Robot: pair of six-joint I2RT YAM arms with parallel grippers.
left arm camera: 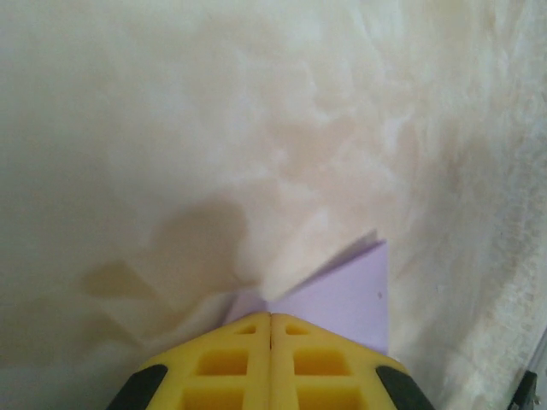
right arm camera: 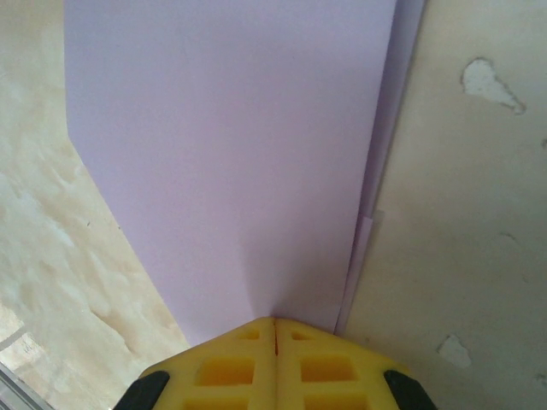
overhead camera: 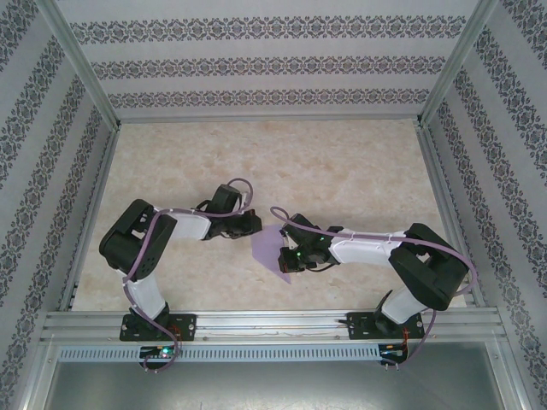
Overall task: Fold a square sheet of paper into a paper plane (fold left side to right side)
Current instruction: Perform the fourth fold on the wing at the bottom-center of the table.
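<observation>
Where the left gripper ends, its two yellow fingers stand pressed flat together with only a hairline seam between them. Their tips meet a corner of the folded lavender paper; whether a sliver of it is caught in that seam cannot be told. From there one flap rises to a sharp point and drops along a straight right-hand edge, and a smaller bit of paper peeks out just left of the tips. The right gripper is likewise closed, finger against finger, its tips touching the paper, which spreads away from them to the top of that wrist view. On that side the left edge slants outward and then runs straight. The right edge is a clean line with a second layer showing as a narrow strip just beside it. Seen from above, the paper lies flat near the middle of the table, between the two grippers. The left one sits at its upper left edge and the right one at its right side, the two close to each other. Both arms bend outward, elbows towards the side walls. Beyond the paper a broad stretch of bare marbled tabletop runs to the patterned back wall, with generous room to either side. On the near side a narrower band separates the paper's lower point from the metal rail that carries the bases.
</observation>
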